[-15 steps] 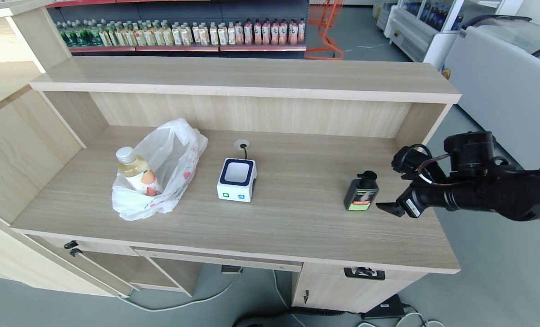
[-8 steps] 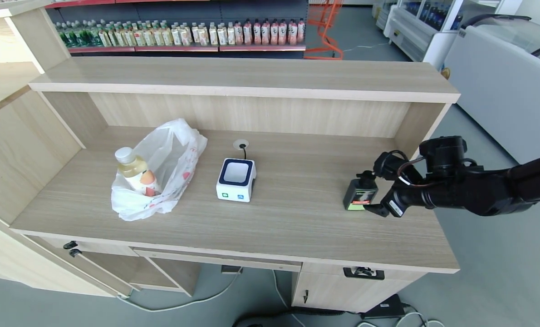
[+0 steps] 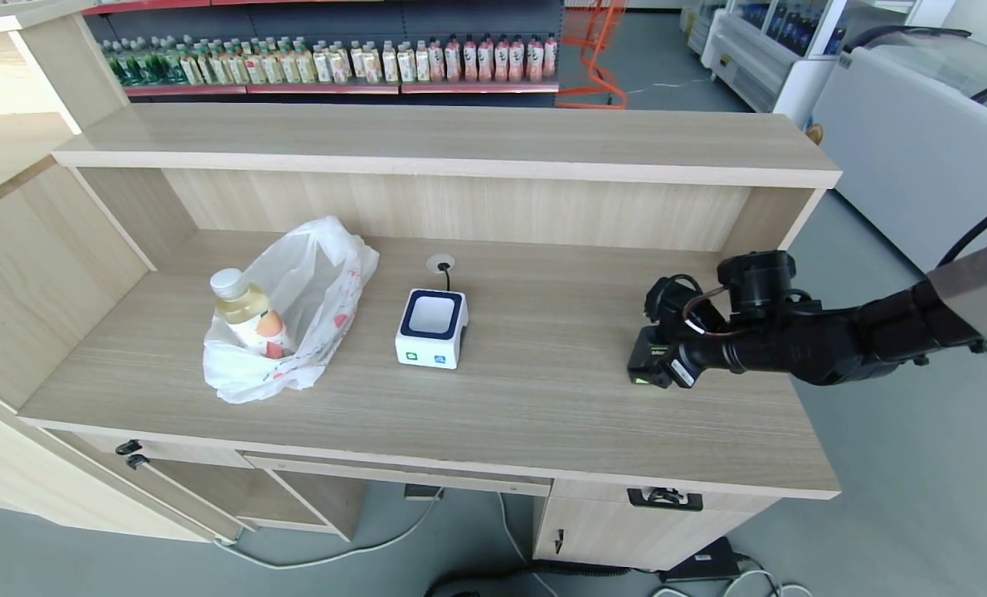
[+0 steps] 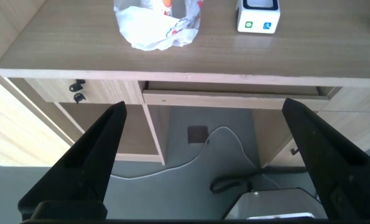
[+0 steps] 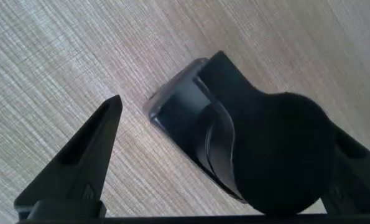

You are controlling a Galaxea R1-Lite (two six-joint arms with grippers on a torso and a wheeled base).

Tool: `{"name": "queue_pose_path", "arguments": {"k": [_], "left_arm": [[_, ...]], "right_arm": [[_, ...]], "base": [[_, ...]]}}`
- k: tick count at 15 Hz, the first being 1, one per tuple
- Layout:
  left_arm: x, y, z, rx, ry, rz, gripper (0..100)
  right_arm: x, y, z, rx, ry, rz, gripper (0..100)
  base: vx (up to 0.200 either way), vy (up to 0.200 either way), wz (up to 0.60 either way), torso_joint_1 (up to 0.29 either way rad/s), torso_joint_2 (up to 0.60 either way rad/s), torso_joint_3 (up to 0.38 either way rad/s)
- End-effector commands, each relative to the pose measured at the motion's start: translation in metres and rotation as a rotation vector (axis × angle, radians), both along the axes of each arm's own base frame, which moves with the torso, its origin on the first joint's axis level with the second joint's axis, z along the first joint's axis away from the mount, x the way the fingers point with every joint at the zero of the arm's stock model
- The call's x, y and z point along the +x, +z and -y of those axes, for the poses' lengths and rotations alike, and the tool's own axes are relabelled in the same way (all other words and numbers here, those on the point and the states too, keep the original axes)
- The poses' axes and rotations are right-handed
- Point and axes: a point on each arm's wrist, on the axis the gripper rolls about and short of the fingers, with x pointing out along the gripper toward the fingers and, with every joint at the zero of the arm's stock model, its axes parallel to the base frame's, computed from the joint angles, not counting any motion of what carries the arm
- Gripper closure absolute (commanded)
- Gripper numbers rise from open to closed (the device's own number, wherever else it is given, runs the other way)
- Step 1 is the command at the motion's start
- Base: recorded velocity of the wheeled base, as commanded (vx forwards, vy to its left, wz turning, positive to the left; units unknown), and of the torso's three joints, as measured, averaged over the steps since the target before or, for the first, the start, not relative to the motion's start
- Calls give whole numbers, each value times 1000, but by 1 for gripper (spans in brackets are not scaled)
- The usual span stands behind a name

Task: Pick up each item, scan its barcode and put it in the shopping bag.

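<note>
A dark pump bottle [image 3: 639, 363] with a green and orange label stands on the right side of the wooden counter [image 3: 543, 398]. My right gripper [image 3: 655, 348] is open, with one finger on each side of the bottle. The right wrist view looks down on the bottle's [image 5: 191, 118] black pump head between the spread fingers [image 5: 79, 168]. A white shopping bag [image 3: 303, 307] lies at the left with a drink bottle [image 3: 245, 315] inside. The white scanner [image 3: 432, 327] sits mid-counter. My left gripper [image 4: 203, 162] hangs open higher than the counter's front edge.
A raised back shelf [image 3: 444, 141] and side walls enclose the counter. A cable hole [image 3: 441, 264] lies behind the scanner. The left wrist view shows the bag [image 4: 157, 22], the scanner [image 4: 258, 15] and a drawer front [image 4: 234, 98]. Store shelves and freezers stand behind.
My right arm has moved left along the counter to the pump bottle, and its open fingers now straddle it. The bottle, bag and scanner have stayed in place.
</note>
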Motion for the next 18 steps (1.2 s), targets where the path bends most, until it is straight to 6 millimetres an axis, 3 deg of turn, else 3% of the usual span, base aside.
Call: {"name": "queue_pose_path", "arguments": {"k": [1, 2, 3, 8, 11, 13, 15, 16, 18], "left_arm": [[0, 0, 0, -1, 0, -1, 0], [0, 0, 0, -1, 0, -1, 0], [0, 0, 0, -1, 0, -1, 0], [0, 0, 0, -1, 0, -1, 0], [0, 0, 0, -1, 0, -1, 0], [0, 0, 0, 0, 0, -1, 0], [0, 0, 0, -1, 0, -1, 0], [0, 0, 0, 0, 0, -1, 0], [0, 0, 0, -1, 0, -1, 0]], "right_arm": [[7, -11, -7, 1, 11, -16, 0], [9, -13, -9, 1, 13, -17, 0], [11, -14, -10, 1, 15, -16, 100], [12, -8, -22, 62, 5, -20, 100], [-6, 22, -18, 112, -8, 34, 100], [-38, 45, -8, 141, -7, 131, 100], [-93, 66, 17, 133, -16, 347, 100], [-102, 68, 22, 115, -14, 380, 100], [-158, 45, 46, -131, 61, 458, 100]], "base": [[0, 0, 0, 0, 0, 0], [0, 0, 0, 0, 0, 0], [0, 0, 0, 0, 0, 0], [0, 0, 0, 0, 0, 0], [0, 0, 0, 0, 0, 0], [0, 0, 0, 0, 0, 0], [0, 0, 0, 0, 0, 0], [0, 0, 0, 0, 0, 0], [0, 0, 0, 0, 0, 0]]}}
